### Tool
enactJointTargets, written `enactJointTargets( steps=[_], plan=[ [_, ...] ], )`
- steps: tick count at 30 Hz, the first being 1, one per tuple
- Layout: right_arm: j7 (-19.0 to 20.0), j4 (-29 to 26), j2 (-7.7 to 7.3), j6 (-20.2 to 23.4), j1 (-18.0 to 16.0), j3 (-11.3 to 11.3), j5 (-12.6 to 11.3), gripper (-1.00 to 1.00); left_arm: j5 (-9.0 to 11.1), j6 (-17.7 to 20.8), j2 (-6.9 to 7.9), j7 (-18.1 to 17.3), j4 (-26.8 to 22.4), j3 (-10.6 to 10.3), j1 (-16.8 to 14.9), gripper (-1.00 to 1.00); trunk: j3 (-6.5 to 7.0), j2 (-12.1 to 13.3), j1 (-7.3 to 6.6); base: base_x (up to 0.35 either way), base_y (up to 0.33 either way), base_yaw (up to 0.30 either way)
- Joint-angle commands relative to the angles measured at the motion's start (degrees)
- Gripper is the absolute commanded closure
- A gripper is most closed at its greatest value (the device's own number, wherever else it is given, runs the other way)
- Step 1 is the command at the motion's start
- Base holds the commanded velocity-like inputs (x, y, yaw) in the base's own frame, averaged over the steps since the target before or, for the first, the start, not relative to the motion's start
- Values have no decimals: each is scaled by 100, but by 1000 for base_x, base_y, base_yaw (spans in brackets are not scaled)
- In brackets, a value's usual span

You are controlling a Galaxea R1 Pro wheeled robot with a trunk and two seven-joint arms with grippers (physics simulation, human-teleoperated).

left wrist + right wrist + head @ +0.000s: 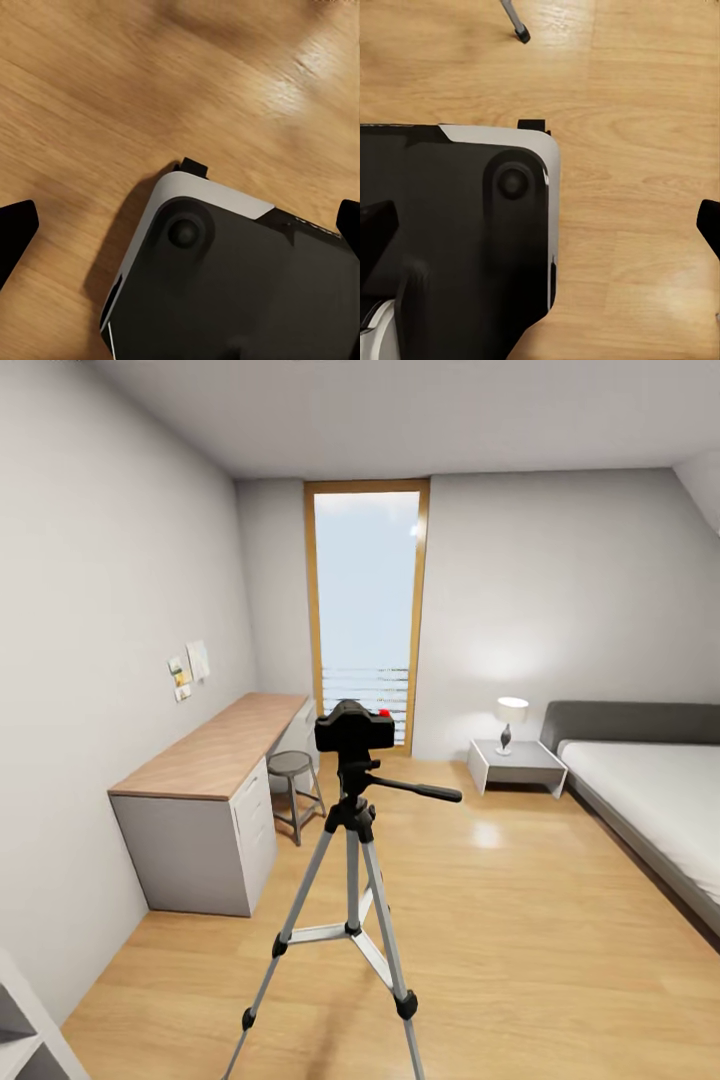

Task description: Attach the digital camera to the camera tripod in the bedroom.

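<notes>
The digital camera [353,730], black with a red button on top, sits on the head of the camera tripod [352,880] in the middle of the bedroom floor. The tripod's silver legs are spread and its long pan handle [425,791] points right. My left gripper [181,229] hangs open over my own base [225,300] and the wood floor, with nothing between its fingers. My right gripper [542,229] is open too, above my base [450,225]. One tripod foot [519,30] shows on the floor beyond it.
A wood-topped grey desk [215,750] runs along the left wall with a round stool [293,765] beside it. The tall window [367,610] is straight behind the tripod. At right are a nightstand [515,760] with a lamp [511,715] and the grey bed [660,790].
</notes>
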Motion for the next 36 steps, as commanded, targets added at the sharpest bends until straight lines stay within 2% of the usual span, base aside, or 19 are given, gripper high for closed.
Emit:
enactJointTargets(
  steps=[1,36],
  plan=[
    [11,19,-2,-37,-6,-49,59,-100,41,-6,1,26,-7,-48,1,-100,8,-3,2,0,0,0],
    [11,19,-2,-52,-6,-55,50,-100,41,-6,1,26,-8,-48,1,-100,334,-3,2,0,0,0]
  ],
)
